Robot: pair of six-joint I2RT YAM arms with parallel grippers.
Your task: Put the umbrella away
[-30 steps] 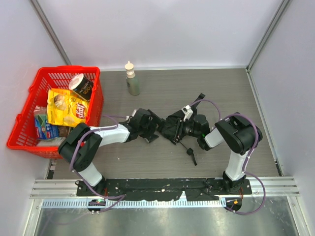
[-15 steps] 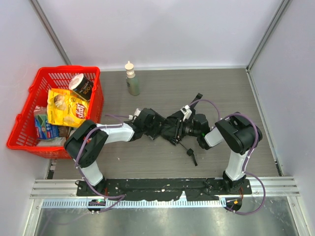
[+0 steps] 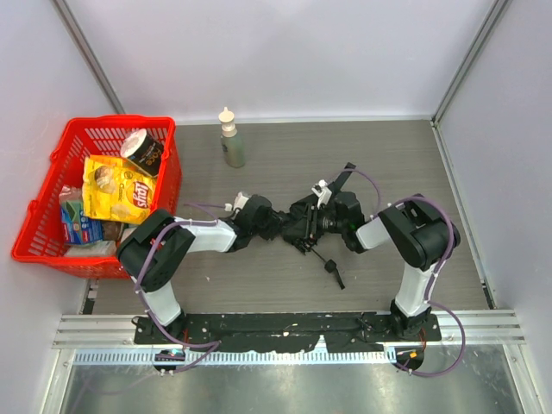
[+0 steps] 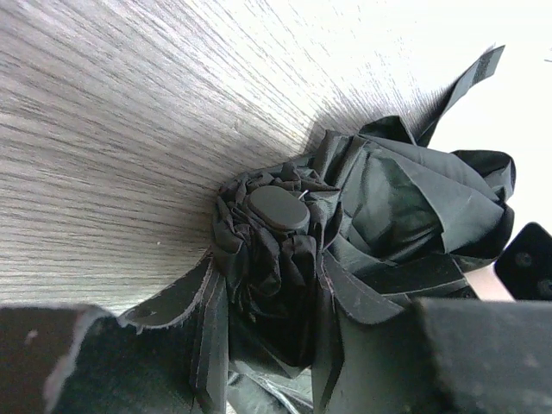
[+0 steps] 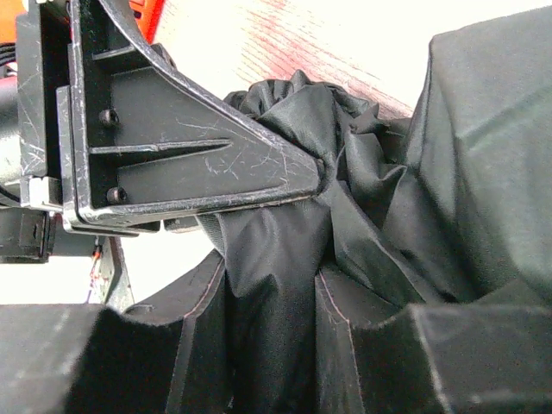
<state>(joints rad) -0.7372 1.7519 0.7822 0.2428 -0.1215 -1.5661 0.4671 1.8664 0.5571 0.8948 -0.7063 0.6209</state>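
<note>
Since a second ago the left gripper has closed beside the right gripper; both now pinch the bunched umbrella mid-table, readying the collapse.

Overhead even and sharp; wrist views overexposed.

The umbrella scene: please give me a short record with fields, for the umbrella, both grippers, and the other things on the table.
umbrella: black, collapsed, bunched fabric, lying mid-table between the two grippers
umbrella handle: small black handle on the table in front of the fabric, not held
left gripper: at the fabric's left end, fingers either side of the round cap; grip cannot be confirmed
right gripper: pressed into the fabric from the right; grip cannot be confirmed
basket: red, far left, holding a yellow snack bag
bottle: upright, behind the umbrella
</note>
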